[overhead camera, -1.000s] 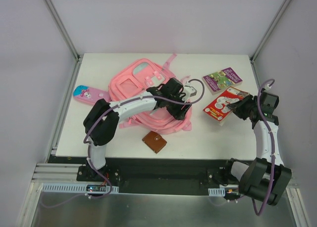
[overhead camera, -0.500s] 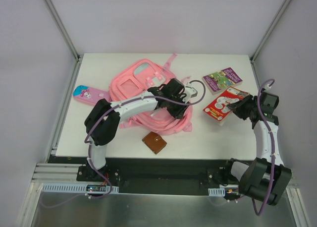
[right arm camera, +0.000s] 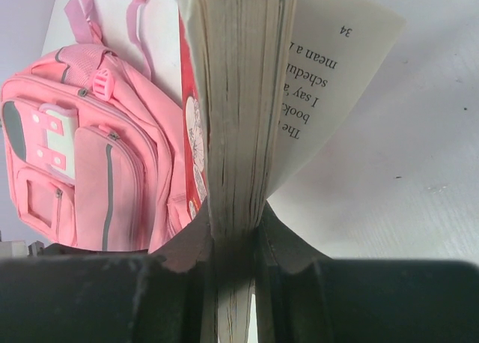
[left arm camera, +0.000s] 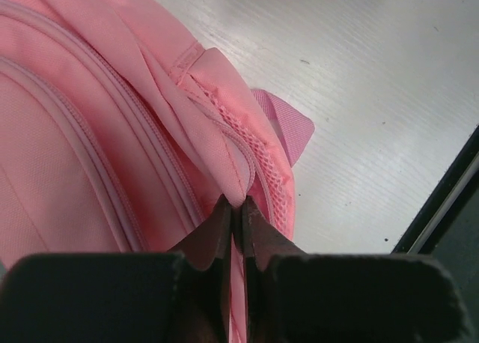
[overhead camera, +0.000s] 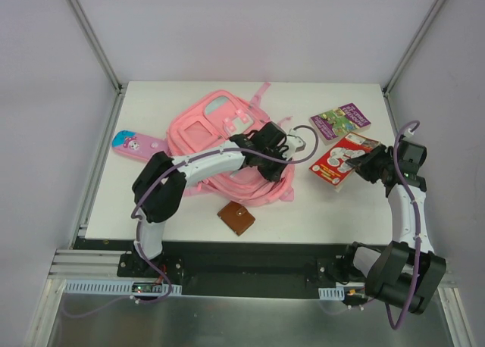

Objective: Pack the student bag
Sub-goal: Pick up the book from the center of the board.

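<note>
Closed from spread to pinching a fabric fold at the near-right rim of the student bag (overhead camera: 198, 127) with the left gripper (left arm camera: 238, 203), leaving that bag mid-table, long axis far-left to near-right, just left of the red book (overhead camera: 337, 161) clamped in the right gripper (right arm camera: 234, 227), across bare table (overhead camera: 318, 211).

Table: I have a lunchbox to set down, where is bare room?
Bare: the near edge right of the brown wallet, below the red book; the far-left corner behind the pencil case. Crowded: around the student bag and the purple book.
</note>
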